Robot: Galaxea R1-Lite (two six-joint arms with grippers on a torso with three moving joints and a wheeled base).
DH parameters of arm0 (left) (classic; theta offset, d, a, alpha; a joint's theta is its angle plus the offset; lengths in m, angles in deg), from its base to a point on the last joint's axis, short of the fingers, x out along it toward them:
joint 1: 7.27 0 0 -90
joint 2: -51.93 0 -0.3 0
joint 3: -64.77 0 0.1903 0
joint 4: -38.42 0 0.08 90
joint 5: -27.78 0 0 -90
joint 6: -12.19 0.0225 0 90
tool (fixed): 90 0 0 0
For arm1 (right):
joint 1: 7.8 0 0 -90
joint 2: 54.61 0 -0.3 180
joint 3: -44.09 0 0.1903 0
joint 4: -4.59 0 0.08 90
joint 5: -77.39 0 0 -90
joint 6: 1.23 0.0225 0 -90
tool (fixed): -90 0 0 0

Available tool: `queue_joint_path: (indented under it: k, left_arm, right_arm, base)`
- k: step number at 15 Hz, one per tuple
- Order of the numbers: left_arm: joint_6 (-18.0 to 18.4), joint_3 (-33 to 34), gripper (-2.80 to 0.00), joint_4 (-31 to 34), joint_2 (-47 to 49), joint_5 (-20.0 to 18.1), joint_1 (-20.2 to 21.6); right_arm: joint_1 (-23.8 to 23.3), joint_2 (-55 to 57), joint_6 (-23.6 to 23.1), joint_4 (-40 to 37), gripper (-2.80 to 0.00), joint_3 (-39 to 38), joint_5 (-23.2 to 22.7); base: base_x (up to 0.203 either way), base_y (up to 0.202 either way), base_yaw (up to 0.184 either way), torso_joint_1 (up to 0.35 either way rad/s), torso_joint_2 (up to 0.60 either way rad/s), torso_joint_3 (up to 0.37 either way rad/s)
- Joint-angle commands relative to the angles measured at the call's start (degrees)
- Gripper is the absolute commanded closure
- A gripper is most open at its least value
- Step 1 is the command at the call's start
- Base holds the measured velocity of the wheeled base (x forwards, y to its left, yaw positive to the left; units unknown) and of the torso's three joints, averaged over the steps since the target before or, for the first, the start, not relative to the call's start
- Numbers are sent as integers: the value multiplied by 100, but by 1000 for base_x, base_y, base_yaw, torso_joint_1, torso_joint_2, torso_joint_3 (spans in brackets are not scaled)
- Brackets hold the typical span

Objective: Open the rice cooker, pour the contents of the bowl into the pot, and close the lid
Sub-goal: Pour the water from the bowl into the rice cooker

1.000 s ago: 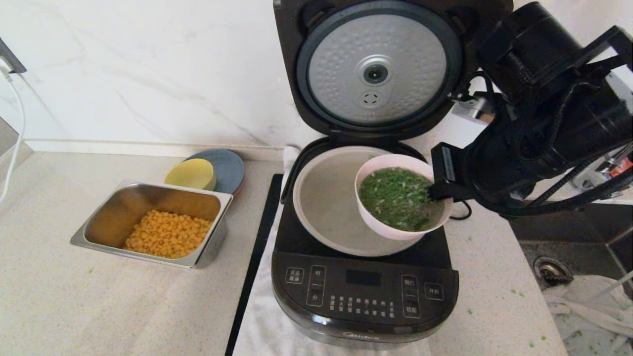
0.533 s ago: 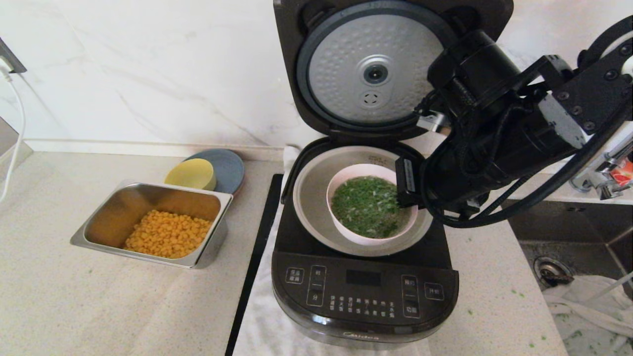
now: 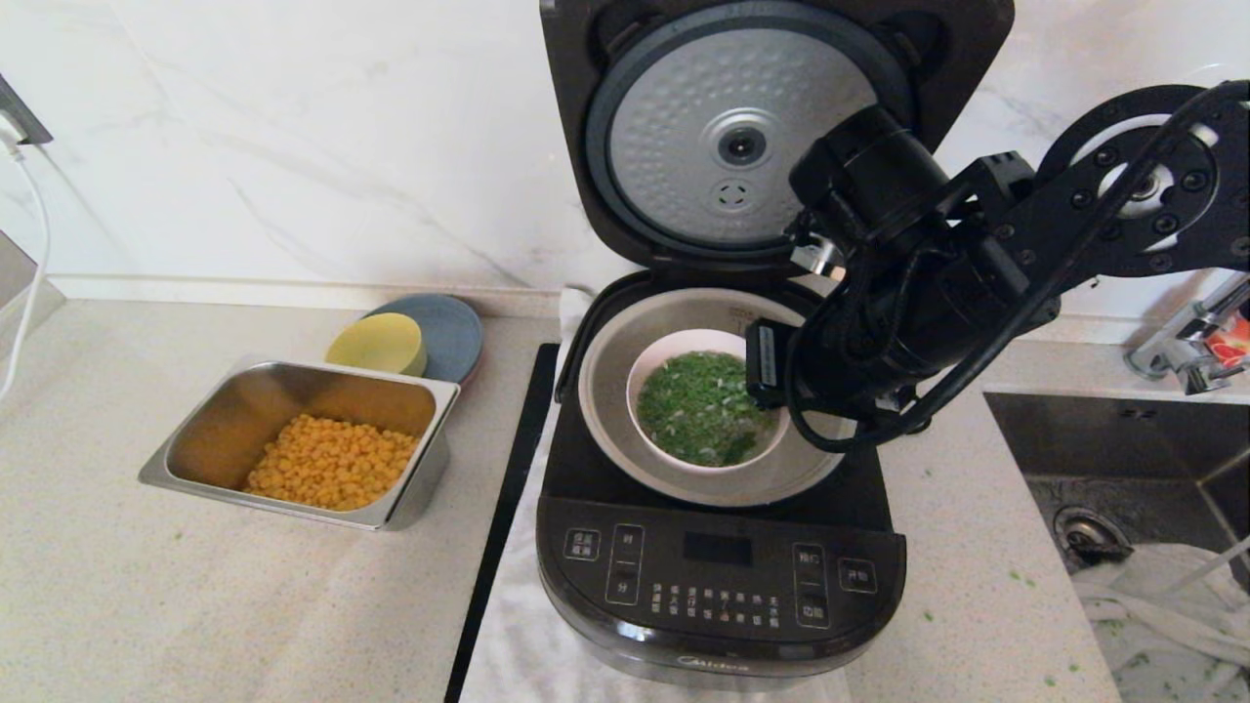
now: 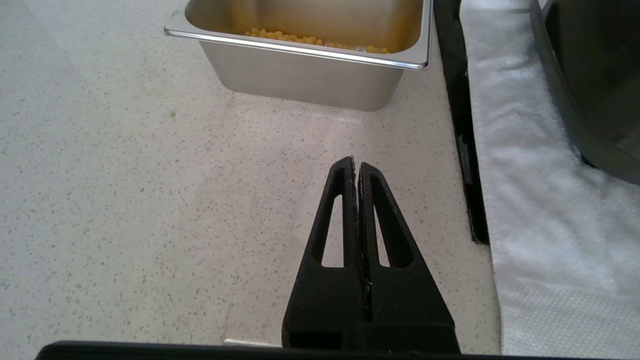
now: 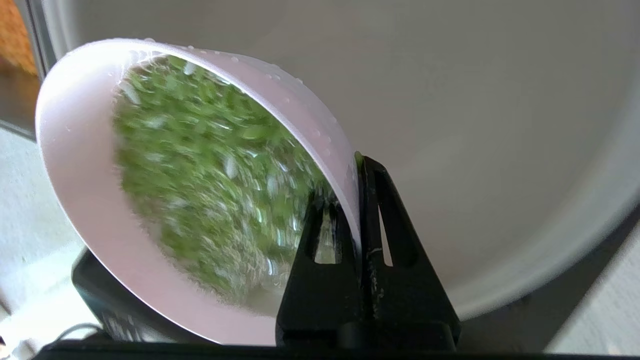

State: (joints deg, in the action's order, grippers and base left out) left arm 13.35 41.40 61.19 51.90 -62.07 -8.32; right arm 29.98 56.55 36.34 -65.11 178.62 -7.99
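The black rice cooker (image 3: 718,576) stands with its lid (image 3: 742,137) swung up, dimpled silver underside facing me. The grey-beige pot (image 3: 607,410) sits inside. My right gripper (image 5: 352,170) is shut on the rim of the pale pink bowl (image 3: 646,369), one finger inside, one outside. The bowl hangs low within the pot's mouth, roughly level, its chopped green contents (image 3: 698,405) still inside. From the right wrist, the bowl (image 5: 75,150) and greens (image 5: 200,175) show against the pot wall (image 5: 475,125). My left gripper (image 4: 356,167) is shut and empty above the counter.
A steel tray (image 3: 254,405) of corn sits left of the cooker, also near the left gripper (image 4: 310,75). A yellow bowl (image 3: 376,344) lies on a blue-grey plate (image 3: 454,327) behind it. A white towel (image 3: 518,644) underlies the cooker. A sink (image 3: 1113,469) is at right.
My right gripper carried the bowl leftward and down, from above the pot's right rim to inside the pot's mouth. The left gripper shows no earlier frame.
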Motion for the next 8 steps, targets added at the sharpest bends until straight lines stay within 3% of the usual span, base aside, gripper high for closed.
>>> queue_joint_path:
  k: [1,5,8]
  left_arm:
    - [4,44,0,-2,-6,2,-1]
    - [-2,44,0,-2,-6,2,-1]
    - [2,44,0,-2,-6,2,-1]
  right_arm:
    - [1,73,22,120,0,2,46]
    - [1,45,-18,465,0,2,477]
    - [13,15,-144,694,0,-2,1088]
  base:
    - [0,0,0,0,0,0]
    - [0,0,0,0,0,0]
    - [0,0,0,0,0,0]
